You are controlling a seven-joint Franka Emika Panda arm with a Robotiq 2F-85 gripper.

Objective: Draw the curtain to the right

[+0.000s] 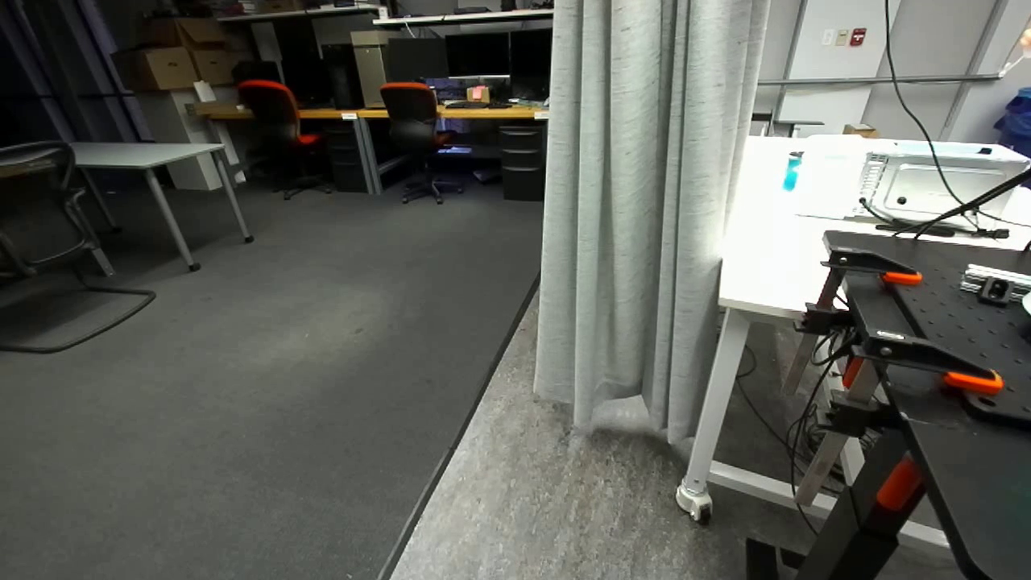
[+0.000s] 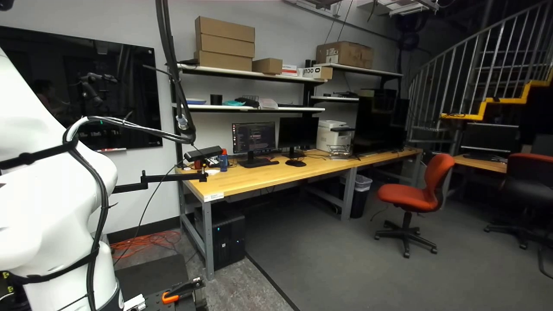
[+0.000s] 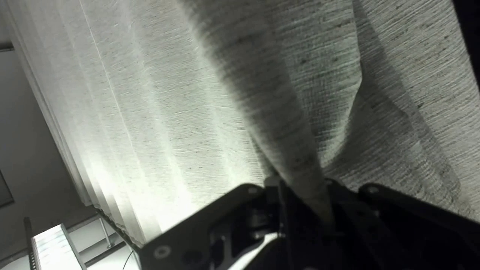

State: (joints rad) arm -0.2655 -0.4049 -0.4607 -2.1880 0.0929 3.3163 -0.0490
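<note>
Pinching a fold of the grey-white curtain [image 3: 168, 105], the black pincer [image 3: 304, 193] sits at the bottom of the wrist view. In an exterior view, the curtain hangs in vertical folds just beside the white desk [image 1: 765, 270]; far behind, office chairs [image 1: 411, 121] stand at a wooden desk [image 1: 495, 113].

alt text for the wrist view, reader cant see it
A fold of pale curtain appears pinched in the black gripper at the bottom of the view. Its woven fabric fills most of the picture in slanting folds, brightest toward the lower left.
</note>
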